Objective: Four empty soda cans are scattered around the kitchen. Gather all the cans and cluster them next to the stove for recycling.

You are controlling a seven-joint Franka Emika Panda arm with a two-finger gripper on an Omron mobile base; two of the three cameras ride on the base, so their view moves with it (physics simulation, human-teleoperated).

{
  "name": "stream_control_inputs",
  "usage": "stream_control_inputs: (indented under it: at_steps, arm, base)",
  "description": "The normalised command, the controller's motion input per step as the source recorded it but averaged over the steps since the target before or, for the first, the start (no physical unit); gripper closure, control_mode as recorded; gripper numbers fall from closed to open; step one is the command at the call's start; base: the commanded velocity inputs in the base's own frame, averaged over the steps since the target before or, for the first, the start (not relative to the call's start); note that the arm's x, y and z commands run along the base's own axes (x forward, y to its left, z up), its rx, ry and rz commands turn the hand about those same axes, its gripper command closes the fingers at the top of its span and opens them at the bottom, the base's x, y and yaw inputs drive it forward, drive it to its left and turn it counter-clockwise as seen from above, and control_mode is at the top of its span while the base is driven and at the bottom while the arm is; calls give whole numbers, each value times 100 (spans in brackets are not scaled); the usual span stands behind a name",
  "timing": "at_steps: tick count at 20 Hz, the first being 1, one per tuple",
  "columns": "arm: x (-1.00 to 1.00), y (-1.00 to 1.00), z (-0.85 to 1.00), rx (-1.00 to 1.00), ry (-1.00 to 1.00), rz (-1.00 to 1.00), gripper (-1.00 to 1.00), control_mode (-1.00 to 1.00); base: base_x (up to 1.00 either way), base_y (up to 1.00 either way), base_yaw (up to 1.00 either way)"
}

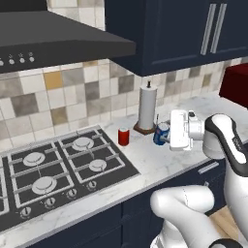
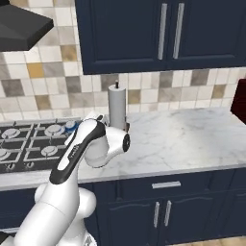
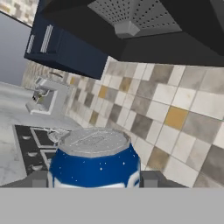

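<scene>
Hand view shows our gripper [image 3: 94,181] clenched around the blue soda can [image 3: 94,159], its silver top sitting low in the middle of the frame with a dark fingertip [image 3: 149,179] pressed at either side. In the left base view the same can hangs tilted just right of centre, slightly above the white marble counter [image 1: 160,162], close to the paper towel roll [image 1: 147,107]. A red soda can [image 1: 123,136] already stands at the centre of that frame, just beside the right edge of the stove [image 1: 58,169]. We judge this to be the carry-and-place step. To do it well, we should bring the blue can upright, move it toward the red one, keep clear of the towel roll, and set it on bare counter near the red can without knocking it, releasing only once its base rests flat.
</scene>
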Motion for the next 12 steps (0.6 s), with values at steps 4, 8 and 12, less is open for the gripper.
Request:
stream_control_inputs:
  at_steps: [4,8,12]
  arm:
    - [0,0,0,0,0,0,100,100]
    - [0,0,0,0,0,0,100,100]
    - [0,0,0,0,0,0,100,100]
  base:
    - [17,-21,14]
    - [26,-3,23]
    - [29,-1,23]
